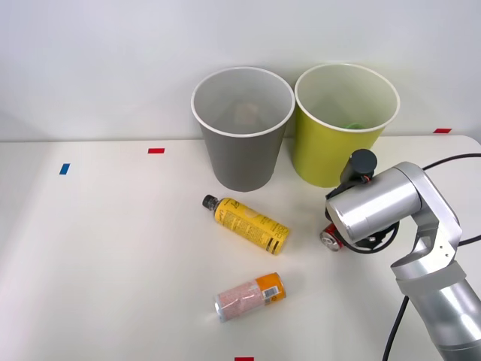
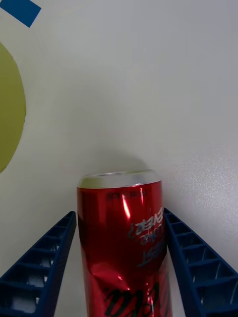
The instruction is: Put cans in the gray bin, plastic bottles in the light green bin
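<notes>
Fingers (image 2: 198, 257) flanking red can (image 2: 124, 247), wrist low

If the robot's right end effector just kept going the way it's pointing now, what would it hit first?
The red can. It already lies between the two blue fingers of the right end effector, so pushing on would seat it deeper. Past it, bare white table, as far as the wrist view shows.

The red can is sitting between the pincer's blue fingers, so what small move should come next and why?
Probably close the pincer on the red can. It lies on the table between the fingers, the right one touching and a gap at the left, and is not yet gripped for the gray bin.
</notes>
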Robot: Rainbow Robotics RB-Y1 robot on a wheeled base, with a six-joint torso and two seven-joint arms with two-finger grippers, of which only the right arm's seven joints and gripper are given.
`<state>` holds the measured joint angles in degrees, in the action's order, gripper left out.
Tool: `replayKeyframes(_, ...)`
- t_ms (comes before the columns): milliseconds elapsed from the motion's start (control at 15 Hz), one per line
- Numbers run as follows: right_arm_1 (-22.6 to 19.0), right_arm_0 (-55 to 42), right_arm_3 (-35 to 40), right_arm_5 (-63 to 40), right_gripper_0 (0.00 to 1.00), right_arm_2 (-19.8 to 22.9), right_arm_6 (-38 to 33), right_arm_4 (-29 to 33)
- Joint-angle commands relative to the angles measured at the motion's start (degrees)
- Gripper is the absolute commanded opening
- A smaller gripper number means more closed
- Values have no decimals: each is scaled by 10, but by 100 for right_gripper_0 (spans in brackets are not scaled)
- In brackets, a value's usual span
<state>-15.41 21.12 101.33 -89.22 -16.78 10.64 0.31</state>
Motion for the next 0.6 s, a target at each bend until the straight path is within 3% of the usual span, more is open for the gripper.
replayKeyframes(67,6,-1,0,0,0,-5,9,17)
replayKeyframes(333,22,0,4,0,0,-15,36,72)
replayKeyframes(600,22,-5,37,1,0,-25,192,124)
